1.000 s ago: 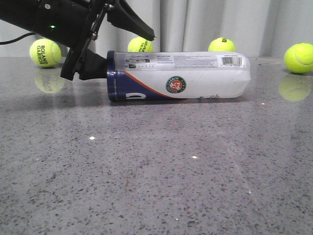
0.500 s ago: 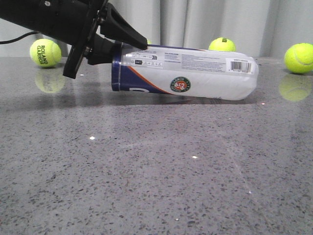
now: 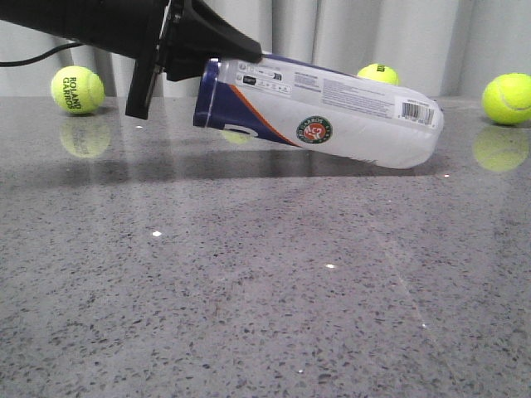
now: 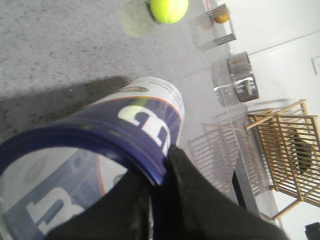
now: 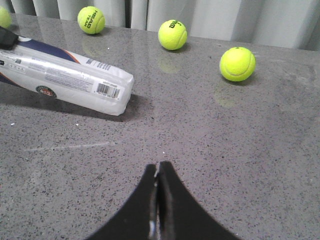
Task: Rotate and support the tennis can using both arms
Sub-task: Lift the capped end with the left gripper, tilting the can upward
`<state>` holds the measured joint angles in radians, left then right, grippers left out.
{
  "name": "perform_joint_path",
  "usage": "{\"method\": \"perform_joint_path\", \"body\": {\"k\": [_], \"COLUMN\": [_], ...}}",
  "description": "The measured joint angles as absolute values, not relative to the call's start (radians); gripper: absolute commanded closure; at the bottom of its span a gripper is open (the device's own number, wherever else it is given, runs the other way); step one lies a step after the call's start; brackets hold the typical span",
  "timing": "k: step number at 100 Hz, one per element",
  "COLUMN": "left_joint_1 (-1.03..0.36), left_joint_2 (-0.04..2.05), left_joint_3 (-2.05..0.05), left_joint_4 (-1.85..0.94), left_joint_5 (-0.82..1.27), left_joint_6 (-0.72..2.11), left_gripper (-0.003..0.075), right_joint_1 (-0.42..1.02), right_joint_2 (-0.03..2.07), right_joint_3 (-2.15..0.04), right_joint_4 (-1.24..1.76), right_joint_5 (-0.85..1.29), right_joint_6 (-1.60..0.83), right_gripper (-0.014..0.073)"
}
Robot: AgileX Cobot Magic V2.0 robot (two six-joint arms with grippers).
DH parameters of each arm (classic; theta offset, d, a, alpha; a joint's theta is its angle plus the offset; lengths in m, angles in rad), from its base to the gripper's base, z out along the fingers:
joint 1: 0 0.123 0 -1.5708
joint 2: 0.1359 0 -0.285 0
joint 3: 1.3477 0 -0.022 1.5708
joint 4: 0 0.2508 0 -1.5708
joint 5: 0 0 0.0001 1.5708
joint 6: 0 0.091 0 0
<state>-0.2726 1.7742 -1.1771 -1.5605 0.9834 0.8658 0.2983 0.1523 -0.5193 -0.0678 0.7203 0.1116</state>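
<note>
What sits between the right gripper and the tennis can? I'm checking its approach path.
Only bare table separates the right gripper from the tennis can; the right wrist view shows it.

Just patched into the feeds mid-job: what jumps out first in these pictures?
The tennis can stands out: tilted, its navy end raised off the table on the left by the left gripper, one finger over the open rim, while its far end rests on the surface. Yellow-green tennis balls lie scattered behind it. The right gripper hangs shut above bare table, apart from the can.
</note>
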Motion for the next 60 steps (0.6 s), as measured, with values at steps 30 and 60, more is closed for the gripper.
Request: {"method": "perform_joint_path", "body": {"k": [30,60], "left_joint_1": [-0.273,-0.273], "left_joint_2": [1.688,1.586], "left_joint_3": [-1.219,-1.417], "left_joint_4": [-1.538,-1.166], "left_joint_5": [0.992,1.009], "left_joint_6": [0.905,0.683], "left_gripper": [0.074,0.074], "right_joint_1": [0.298,0.298], "right_joint_2": [0.152,0.152], "right_joint_3": [-0.519,-0.519], "right_joint_4": [-0.068,-0.068], "right_joint_5": [0.72,0.72], "right_joint_6": [0.112,0.113], "right_gripper": [0.0662,0.0662]}}
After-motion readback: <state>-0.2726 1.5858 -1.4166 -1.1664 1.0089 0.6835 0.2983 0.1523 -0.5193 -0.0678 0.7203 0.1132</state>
